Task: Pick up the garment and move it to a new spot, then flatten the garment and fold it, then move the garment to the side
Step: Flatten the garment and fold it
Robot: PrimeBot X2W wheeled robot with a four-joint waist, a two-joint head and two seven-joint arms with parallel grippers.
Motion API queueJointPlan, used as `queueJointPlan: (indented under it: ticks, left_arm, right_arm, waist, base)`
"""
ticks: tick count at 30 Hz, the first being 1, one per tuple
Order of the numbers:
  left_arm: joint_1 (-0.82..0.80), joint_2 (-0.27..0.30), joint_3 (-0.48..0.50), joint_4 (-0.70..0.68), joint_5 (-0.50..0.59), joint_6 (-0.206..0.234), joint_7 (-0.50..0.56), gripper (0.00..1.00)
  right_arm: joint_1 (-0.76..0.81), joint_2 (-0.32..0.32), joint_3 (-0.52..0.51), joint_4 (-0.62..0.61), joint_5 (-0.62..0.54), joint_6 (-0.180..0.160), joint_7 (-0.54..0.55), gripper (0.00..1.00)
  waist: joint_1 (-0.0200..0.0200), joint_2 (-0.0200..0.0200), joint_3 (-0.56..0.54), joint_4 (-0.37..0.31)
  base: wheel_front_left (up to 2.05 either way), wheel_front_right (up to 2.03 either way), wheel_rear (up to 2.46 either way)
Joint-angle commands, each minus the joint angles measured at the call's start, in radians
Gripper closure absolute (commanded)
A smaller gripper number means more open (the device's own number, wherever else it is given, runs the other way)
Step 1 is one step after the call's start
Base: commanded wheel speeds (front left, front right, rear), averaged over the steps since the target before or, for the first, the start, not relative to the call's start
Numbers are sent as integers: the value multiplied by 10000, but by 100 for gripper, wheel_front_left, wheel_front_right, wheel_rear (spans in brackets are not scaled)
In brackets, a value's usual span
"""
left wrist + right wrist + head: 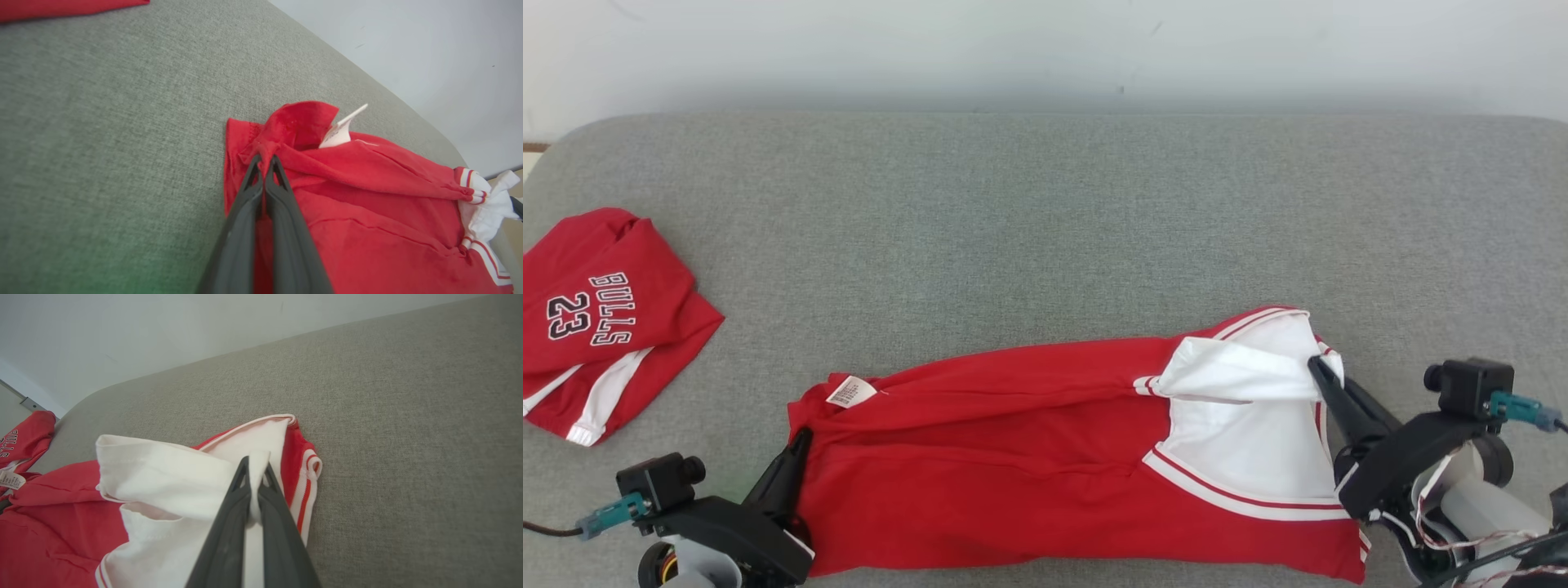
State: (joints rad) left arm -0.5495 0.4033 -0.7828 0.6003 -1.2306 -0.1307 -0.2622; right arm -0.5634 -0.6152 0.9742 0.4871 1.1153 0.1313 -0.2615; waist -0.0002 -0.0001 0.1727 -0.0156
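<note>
— Garment (1029, 465) orientation?
— Its long axis ran nine to three o'clock, white-trimmed end toward three, low on the grey cushion (1045, 212) near six.
— Grippers?
— Left gripper (799, 445) was clamped on the red nine o'clock corner. Right gripper (1319, 367) pinched the white fold at three.
— Anything unclear?
— Folds hid any print. A second jersey (596, 327) at nine was cut off by the frame.

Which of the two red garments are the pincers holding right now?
The front garment with the white panel, pinched at its ends by the left pincer and right pincer. The garment printed BULLS 23 lies apart at the left.
</note>
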Motion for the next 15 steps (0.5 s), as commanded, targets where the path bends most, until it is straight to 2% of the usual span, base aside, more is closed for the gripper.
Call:
queueJointPlan:
  ticks: [1, 10, 15]
  left_arm:
    - [311, -31, 190, -16, 224, 9, -34, 100]
    - [698, -103, 794, -298, 1099, 9, -34, 100]
    - [979, -197, 1474, -511, 1740, 8, -34, 100]
  right_arm:
    - [313, 69, -96, -101, 106, -11, -43, 100]
    - [1061, 211, -647, -371, 35, -11, -44, 100]
    - [1394, 372, -1269, -547, -239, -11, -44, 100]
  waist:
    - [2, 1, -69, -93]
    - [2, 1, -360, -291]
    - [2, 1, -534, -336]
  base:
    - [0, 0, 0]
    - [0, 0, 0]
    - [0, 0, 0]
